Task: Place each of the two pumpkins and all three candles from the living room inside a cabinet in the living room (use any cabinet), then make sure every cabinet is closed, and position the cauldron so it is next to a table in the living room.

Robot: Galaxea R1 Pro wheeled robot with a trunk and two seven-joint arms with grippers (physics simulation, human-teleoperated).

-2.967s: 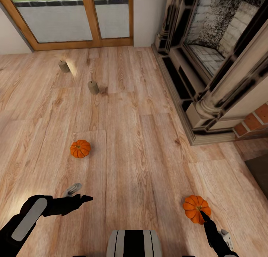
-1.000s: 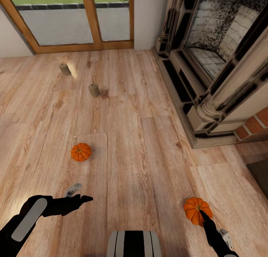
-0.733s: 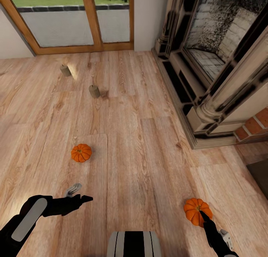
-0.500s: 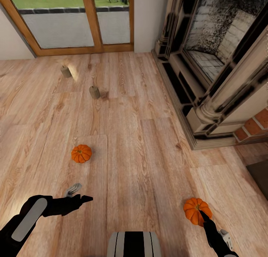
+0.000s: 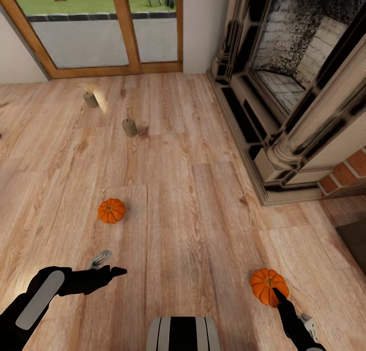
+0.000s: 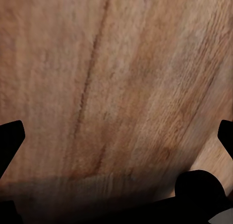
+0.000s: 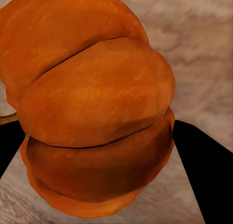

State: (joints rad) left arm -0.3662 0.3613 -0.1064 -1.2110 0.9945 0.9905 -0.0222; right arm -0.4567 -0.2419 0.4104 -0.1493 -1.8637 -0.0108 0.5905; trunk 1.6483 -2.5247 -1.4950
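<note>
While my right gripper [image 5: 278, 296] sits low over the plank floor [image 5: 193, 198], its two dark fingers [image 7: 196, 161] flank a ribbed, bright-orange pumpkin [image 7: 92, 102] whose bulging lobes press between them; the fingers lie against its sides, so I have it clasped. In the head view that pumpkin [image 5: 268, 286] is near the floor's right side, short of the fireplace [image 5: 300, 87]; my left gripper [image 5: 114, 272] hangs over bare wood with its fingers spread wide and nothing between them, the fingertips [image 6: 10, 139] dark at the margins over smooth streaked grain. The second pumpkin [image 5: 111, 211] rests on the floor ahead of my left arm, round and ridged; farther on stand two stubby tan candles [image 5: 129, 127], the other candle [image 5: 91, 99] closer to the wood-framed glass door [image 5: 122, 31]. The floor is light, knotty timber; the fireplace has a glossy dark surround, pale columns and a sooty brick interior.
</note>
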